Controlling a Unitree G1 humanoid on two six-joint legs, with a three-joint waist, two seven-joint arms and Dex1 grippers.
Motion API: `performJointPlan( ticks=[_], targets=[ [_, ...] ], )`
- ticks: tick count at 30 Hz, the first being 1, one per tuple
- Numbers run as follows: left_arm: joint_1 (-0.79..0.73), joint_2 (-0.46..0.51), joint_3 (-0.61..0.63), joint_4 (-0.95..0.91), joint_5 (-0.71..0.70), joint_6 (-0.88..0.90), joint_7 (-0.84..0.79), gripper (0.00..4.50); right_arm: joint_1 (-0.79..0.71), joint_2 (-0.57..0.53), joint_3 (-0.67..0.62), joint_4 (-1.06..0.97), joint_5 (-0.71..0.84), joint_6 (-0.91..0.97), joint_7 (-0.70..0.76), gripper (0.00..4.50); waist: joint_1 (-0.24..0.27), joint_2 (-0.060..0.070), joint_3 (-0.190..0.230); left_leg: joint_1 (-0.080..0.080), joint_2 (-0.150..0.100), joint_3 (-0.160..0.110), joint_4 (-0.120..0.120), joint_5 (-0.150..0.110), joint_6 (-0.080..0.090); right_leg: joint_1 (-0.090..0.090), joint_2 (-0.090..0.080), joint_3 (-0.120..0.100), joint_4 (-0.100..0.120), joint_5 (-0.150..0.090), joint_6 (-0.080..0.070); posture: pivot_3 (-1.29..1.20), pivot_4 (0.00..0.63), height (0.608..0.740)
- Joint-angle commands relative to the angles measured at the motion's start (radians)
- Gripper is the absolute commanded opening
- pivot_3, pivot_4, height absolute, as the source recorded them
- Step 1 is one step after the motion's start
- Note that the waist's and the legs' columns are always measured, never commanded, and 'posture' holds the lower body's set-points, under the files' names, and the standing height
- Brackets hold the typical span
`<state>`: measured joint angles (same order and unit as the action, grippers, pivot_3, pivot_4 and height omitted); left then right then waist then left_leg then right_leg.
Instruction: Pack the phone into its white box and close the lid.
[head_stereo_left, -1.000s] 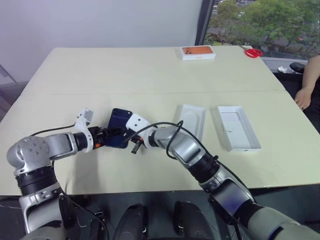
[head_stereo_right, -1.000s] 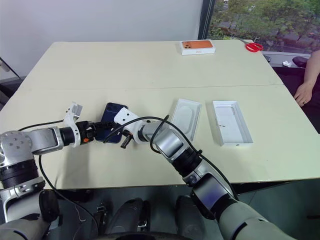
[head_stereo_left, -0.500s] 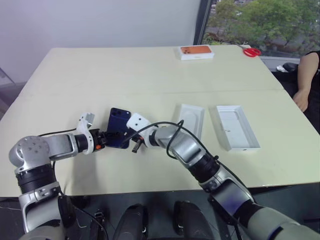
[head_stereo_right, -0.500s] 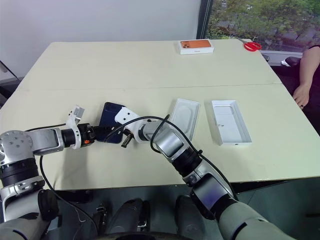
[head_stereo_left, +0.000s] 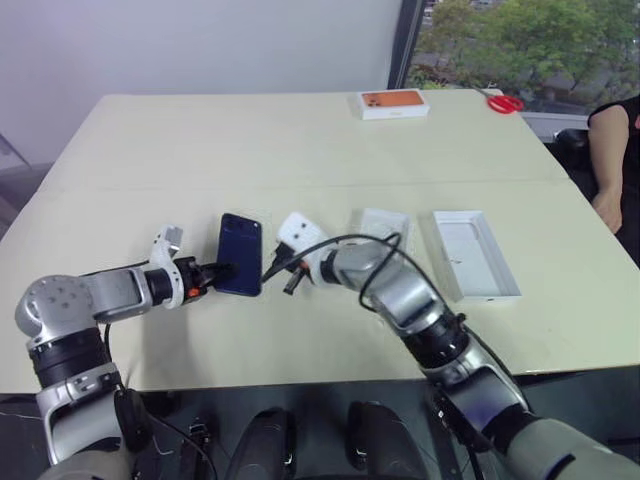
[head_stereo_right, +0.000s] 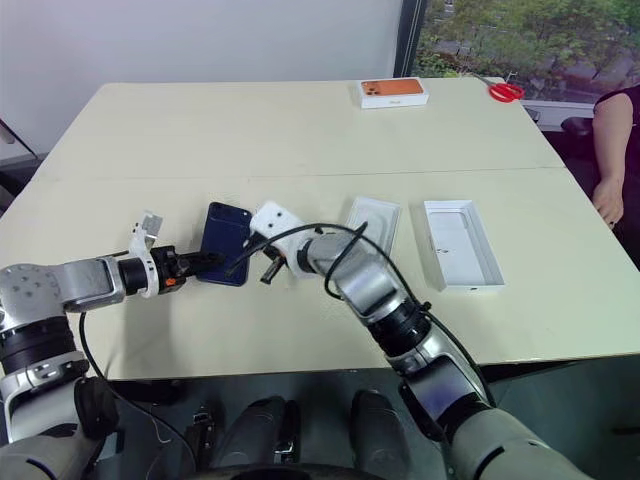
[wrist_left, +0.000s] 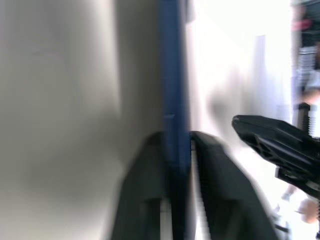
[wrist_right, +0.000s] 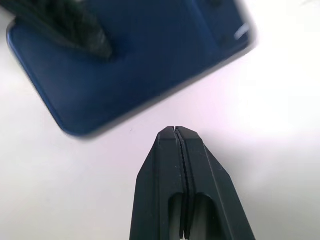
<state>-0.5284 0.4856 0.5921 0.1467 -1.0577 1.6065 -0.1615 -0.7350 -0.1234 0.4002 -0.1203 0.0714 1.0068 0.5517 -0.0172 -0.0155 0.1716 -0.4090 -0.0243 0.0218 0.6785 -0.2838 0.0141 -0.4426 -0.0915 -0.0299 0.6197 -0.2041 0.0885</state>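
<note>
The left claw (head_stereo_left: 222, 269) is now pinching the phone (head_stereo_left: 241, 268) by its left long edge; in the left wrist view its two fingers (wrist_left: 150, 190) press either side of the thin blue slab, where a second ago they stood spread around it. The right claw (head_stereo_right: 268, 269), fingers pressed together and holding nothing, has drawn back from the phone and lifted a little; it now hangs just beside the phone's right edge, apart from it.

Judging by this, the phone has passed fully to the left arm, so carrying it to the tray looks like the step at hand, and nothing is packed yet.

The phone is a slim, glossy navy slab with rounded corners, a camera cluster at one corner of its back. It is held roughly flat above the cream surface (head_stereo_left: 300, 150), its long side running away from the robot.

Taking the phone as landmark: the thin white insert (head_stereo_right: 378, 222) lies near to its right, partly behind the right arm. The white box (head_stereo_left: 474, 252) lies further right, well apart, open and empty. A white box with an orange picture (head_stereo_left: 394, 103) sits far beyond, red scissors (head_stereo_left: 507, 104) beside that.
</note>
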Motion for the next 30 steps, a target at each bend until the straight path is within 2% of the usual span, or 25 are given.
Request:
performJointPlan(
  ticks=[1, 7, 10, 11, 14, 18, 23, 30],
  targets=[
    [-0.012, 0.003, 0.015, -0.009, -0.034, 0.008, 0.026, 0.03, -0.007, -0.035, -0.058, -0.168, 0.053, 0.086, 0.014, 0.00, -0.001, 0.000, 0.000, 0.000, 0.000, 0.000, 0.000, 0.000, 0.001, 0.000, 0.000, 0.000, 0.000, 0.000, 0.000, 0.00, 0.150, 0.740],
    [-0.041, -0.015, 0.025, -0.025, -0.107, 0.008, 0.062, 0.03, 0.053, -0.192, -0.091, -0.332, 0.087, 0.158, 0.029, 0.00, 0.005, 0.000, 0.000, 0.000, 0.000, 0.000, -0.001, 0.000, 0.001, 0.000, 0.000, 0.000, -0.001, 0.000, 0.000, 0.00, 0.150, 0.740],
    [-0.080, -0.074, 0.005, -0.070, -0.170, 0.008, 0.108, 0.03, 0.105, -0.303, -0.166, -0.413, 0.115, 0.184, 0.052, 0.00, 0.011, -0.001, 0.001, -0.001, -0.001, 0.000, -0.001, 0.000, 0.001, 0.000, -0.001, -0.001, -0.001, 0.000, 0.000, 0.00, 0.150, 0.740],
    [-0.098, -0.105, -0.004, -0.085, -0.191, 0.008, 0.132, 0.03, 0.123, -0.340, -0.195, -0.433, 0.124, 0.192, 0.058, 0.00, 0.017, -0.001, 0.001, -0.001, -0.001, 0.000, -0.001, 0.000, 0.001, 0.000, -0.001, -0.001, -0.002, 0.000, 0.000, 0.00, 0.150, 0.740],
    [-0.187, -0.284, -0.037, -0.118, -0.229, -0.011, 0.212, 0.03, 0.206, -0.477, -0.322, -0.482, 0.144, 0.214, 0.082, 0.00, 0.041, -0.002, 0.001, -0.001, -0.002, 0.000, 0.000, -0.001, 0.002, 0.002, -0.002, -0.001, -0.004, 0.000, 0.000, 0.00, 0.150, 0.740],
    [-0.256, -0.420, -0.056, -0.069, -0.235, -0.021, 0.296, 0.03, 0.284, -0.570, -0.397, -0.495, 0.158, 0.208, 0.083, 0.00, 0.033, -0.002, 0.002, -0.001, -0.003, 0.002, 0.002, -0.003, 0.006, 0.004, -0.003, -0.001, -0.007, 0.000, 0.000, 0.00, 0.150, 0.740],
    [-0.341, -0.528, -0.131, 0.080, -0.119, -0.076, 0.343, 0.03, 0.395, -0.649, -0.484, -0.498, 0.158, 0.196, 0.072, 0.00, 0.030, -0.003, 0.002, -0.001, -0.002, 0.001, 0.002, -0.003, 0.006, 0.004, 0.000, -0.001, -0.006, 0.000, 0.000, 0.00, 0.150, 0.740],
    [-0.432, -0.563, -0.222, 0.261, 0.014, -0.133, 0.275, 0.03, 0.479, -0.682, -0.561, -0.532, 0.170, 0.208, 0.055, 0.00, 0.031, -0.003, 0.002, -0.001, -0.002, 0.002, 0.002, -0.003, 0.007, 0.005, 0.004, -0.002, -0.007, 0.000, 0.000, 0.00, 0.150, 0.740]
  ],
)
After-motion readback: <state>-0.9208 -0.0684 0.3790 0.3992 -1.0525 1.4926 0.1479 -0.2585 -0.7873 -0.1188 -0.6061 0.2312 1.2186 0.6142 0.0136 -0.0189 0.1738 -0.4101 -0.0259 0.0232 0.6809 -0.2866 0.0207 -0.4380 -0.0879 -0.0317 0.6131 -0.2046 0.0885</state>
